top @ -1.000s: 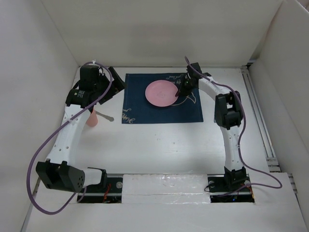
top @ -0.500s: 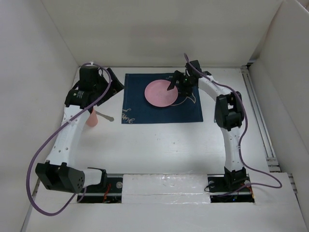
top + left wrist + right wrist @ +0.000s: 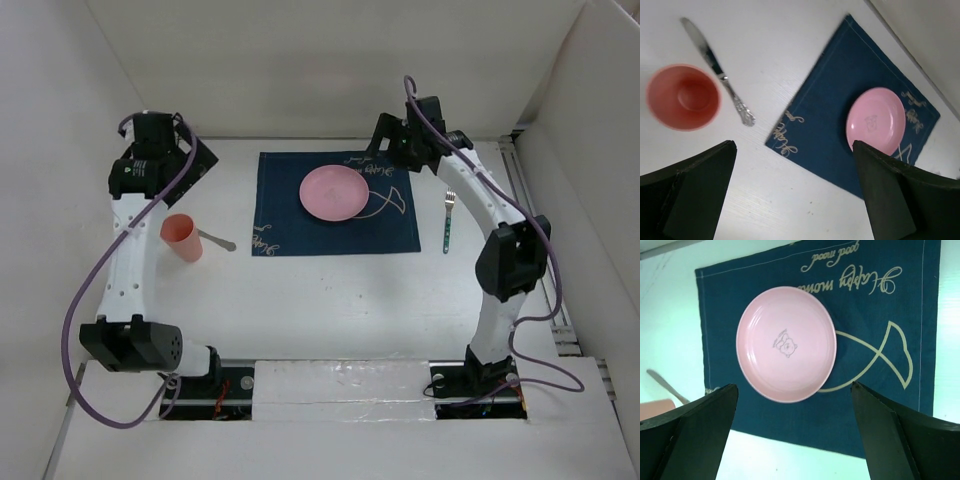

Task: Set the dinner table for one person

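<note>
My L gripper (image 3: 794, 147) spread, empty; R gripper (image 3: 793, 387) spread, near pink plate (image 3: 785, 344) on navy placemat (image 3: 765, 427), dinner table (image 3: 330, 300).

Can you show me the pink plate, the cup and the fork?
pink plate (image 3: 335, 193), top view, its middle.
cup (image 3: 183, 240), top view, its side.
fork (image 3: 446, 235), top view, its handle.

Gold script on the placemat (image 3: 875, 305) reads "Happy… good mood".

Claw (image 3: 794, 389) spread wide, my fingers (image 3: 695, 435) dark at both lower corners. Pink plate (image 3: 786, 344) just ahead between them, resting on navy placemat (image 3: 720, 305). Knife tip (image 3: 660, 382) and cup edge (image 3: 652, 410) off left finger.
</note>
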You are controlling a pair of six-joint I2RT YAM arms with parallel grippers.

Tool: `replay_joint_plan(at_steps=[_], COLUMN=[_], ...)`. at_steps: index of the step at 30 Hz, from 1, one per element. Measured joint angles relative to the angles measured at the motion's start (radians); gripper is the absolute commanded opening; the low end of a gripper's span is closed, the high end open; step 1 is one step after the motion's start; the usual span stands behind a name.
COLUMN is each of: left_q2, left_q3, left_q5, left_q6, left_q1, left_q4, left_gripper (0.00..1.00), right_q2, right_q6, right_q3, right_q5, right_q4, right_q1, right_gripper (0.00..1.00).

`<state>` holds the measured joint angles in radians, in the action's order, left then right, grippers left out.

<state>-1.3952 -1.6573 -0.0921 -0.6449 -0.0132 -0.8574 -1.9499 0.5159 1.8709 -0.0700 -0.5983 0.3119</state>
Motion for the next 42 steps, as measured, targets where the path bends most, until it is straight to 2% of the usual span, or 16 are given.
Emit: replay_joint_plan(at_steps=[5,9,14,22,23,24,25,27,31,34,37,41,42], left_q2=[-0.029,-0.040,-0.048,-0.095,-0.103,-0.110,-0.117,-0.135,-0.164,-0.167,-0.169,-0.179,-0.183], left_q3=[-0.010,0.057,0.172,0.271,0.282,0.290,0.294,0.296,0.326,0.376,0.410,0.423,0.423], left_q5=[-0.078,-0.121,-0.126,-0.125,-0.125,-0.125,-0.125,-0.125,-0.122,-0.117,-0.114,-0.113,-0.113], left_q6=[-0.048,-0.064,-0.064,-0.063,-0.063,-0.063,-0.060,-0.063,-0.063,-0.064,-0.064,-0.064,-0.059], left_q1=[0.171,0.283,0.317,0.318,0.318,0.318,0.318,0.318,0.318,0.318,0.318,0.318,0.318], left_q4=[-0.100,-0.125,-0.119,-0.025,-0.012,0.000,0.009,0.026,0.078,0.106,0.120,0.136,0.138], left_gripper=[1.00,1.00,0.92,0.80,0.70,0.70,0.63,0.55,0.50,0.35,0.30,0.00,0.00], right_q2=[0.051,0.052,0.053,0.058,0.058,0.058,0.058,0.058,0.058,0.058,0.058,0.058,0.058], right_q6=[-0.053,-0.101,-0.132,-0.143,-0.144,-0.144,-0.145,-0.146,-0.147,-0.146,-0.147,-0.147,-0.147], right_q3=[-0.009,-0.002,-0.008,-0.055,-0.057,-0.058,-0.060,-0.060,-0.060,-0.060,-0.060,-0.060,-0.060], right_q5=[0.022,0.019,-0.043,-0.124,-0.133,-0.137,-0.143,-0.153,-0.173,-0.181,-0.187,-0.191,-0.192], right_q4=[-0.025,-0.072,-0.081,-0.074,-0.074,-0.074,-0.074,-0.073,-0.071,-0.071,-0.070,-0.070,-0.070], right_q1=[0.050,0.125,0.196,0.195,0.192,0.192,0.191,0.187,0.180,0.173,0.170,0.167,0.167], right_gripper=[1.00,1.00,1.00,1.00,1.00,1.00,1.00,1.00,1.00,1.00,1.00,1.00,1.00])
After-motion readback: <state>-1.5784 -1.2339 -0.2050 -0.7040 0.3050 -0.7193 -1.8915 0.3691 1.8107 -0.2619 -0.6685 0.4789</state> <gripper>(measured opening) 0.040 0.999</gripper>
